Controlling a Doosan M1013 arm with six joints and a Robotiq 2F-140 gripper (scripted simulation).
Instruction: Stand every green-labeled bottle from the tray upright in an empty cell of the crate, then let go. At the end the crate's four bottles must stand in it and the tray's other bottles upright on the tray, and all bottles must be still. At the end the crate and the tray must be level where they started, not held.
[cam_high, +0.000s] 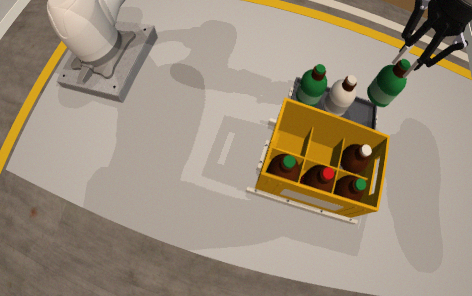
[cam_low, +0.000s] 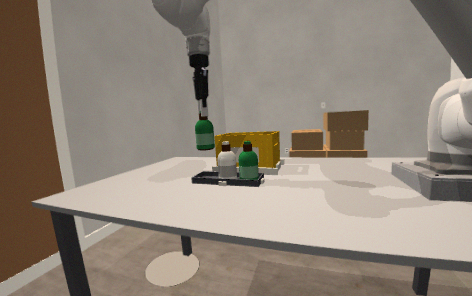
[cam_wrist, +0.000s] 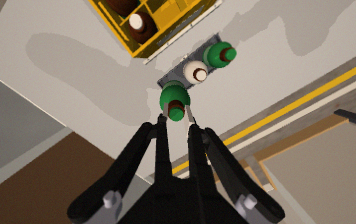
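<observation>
My gripper (cam_high: 411, 62) is shut on the neck of a green-labeled bottle (cam_high: 388, 83) and holds it upright in the air above the right end of the dark tray (cam_low: 227, 180). The held bottle also shows in the side view (cam_low: 204, 134) and in the wrist view (cam_wrist: 174, 101). On the tray stand another green-labeled bottle (cam_high: 312, 85) and a white-labeled bottle (cam_high: 341, 95), both upright. The yellow crate (cam_high: 322, 158) sits next to the tray. It holds four brown bottles: two with green caps (cam_high: 285, 166) (cam_high: 351, 187), one with a red cap (cam_high: 320, 177) and one with a white cap (cam_high: 358, 156). Its two back-left cells (cam_high: 308, 140) are empty.
The arm's base (cam_high: 107, 56) stands at the far left of the table. A yellow line (cam_high: 370, 34) runs along the floor beyond the table. Cardboard boxes (cam_low: 330, 134) stand behind the table in the side view.
</observation>
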